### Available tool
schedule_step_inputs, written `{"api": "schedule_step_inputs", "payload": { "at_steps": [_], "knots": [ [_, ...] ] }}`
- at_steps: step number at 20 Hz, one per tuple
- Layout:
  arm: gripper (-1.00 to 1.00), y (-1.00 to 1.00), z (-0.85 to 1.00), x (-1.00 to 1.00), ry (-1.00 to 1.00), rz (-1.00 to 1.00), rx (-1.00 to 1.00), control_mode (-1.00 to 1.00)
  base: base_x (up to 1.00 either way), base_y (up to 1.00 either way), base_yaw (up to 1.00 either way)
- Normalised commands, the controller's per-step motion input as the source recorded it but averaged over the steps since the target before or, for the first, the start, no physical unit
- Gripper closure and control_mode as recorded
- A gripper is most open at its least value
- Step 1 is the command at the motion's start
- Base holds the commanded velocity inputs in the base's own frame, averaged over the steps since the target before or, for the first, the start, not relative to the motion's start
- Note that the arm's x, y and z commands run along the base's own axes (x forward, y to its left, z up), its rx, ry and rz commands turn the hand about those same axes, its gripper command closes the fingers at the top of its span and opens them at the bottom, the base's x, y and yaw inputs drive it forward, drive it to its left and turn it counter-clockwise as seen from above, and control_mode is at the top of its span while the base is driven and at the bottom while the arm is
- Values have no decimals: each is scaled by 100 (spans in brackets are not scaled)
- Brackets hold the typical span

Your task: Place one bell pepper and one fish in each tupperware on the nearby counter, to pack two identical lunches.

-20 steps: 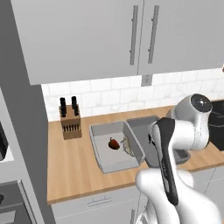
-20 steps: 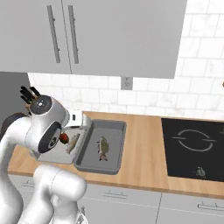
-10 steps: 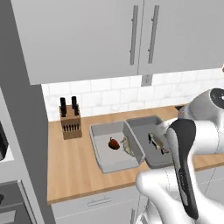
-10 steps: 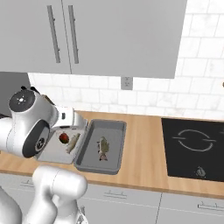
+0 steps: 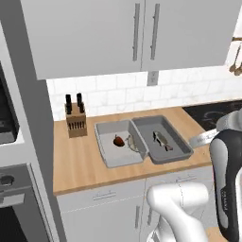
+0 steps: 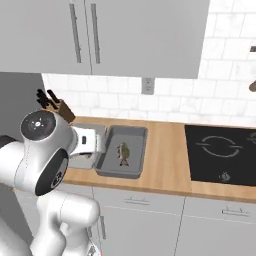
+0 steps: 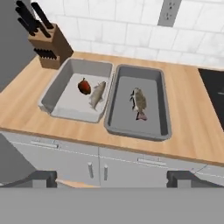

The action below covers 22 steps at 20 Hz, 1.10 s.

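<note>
The lighter tray (image 7: 72, 94) on the left already has its full lunch: a red pepper (image 7: 84, 86) and a fish (image 7: 97, 94) lie side by side on its floor. The darker tray (image 7: 138, 103), touching it on the right, holds only a fish (image 7: 139, 103) near its middle. Both trays sit on the wooden table (image 7: 192, 120), with a knife block (image 7: 47, 48) at the far left against the tiles. So the step in hand appears to be the last one: a second pepper for the darker tray. No second pepper can be seen on the table here, so the next move probably calls for finding and fetching one from elsewhere, then carrying it back and setting it beside the fish.

The end effector (image 7: 113, 178) is pulled back on the near side of the table, in front of the cabinet fronts. Its two finger tips (image 7: 40, 177) stand wide apart, with nothing between them and touching nothing.
</note>
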Motion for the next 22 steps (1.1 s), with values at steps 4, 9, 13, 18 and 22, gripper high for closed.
{"api": "schedule_step_inputs", "payload": {
  "at_steps": [4,9,13,18,22],
  "knots": [
    [-100,0,0,0,0,0,0,100,-100,52,7],
    [-100,0,0,0,0,0,0,100,-64,73,66],
    [-100,0,0,0,0,0,0,100,-25,56,87],
    [-100,0,0,0,0,0,0,100,-41,85,78],
    [-100,0,0,0,0,0,0,100,-64,98,62]
  ]
}}
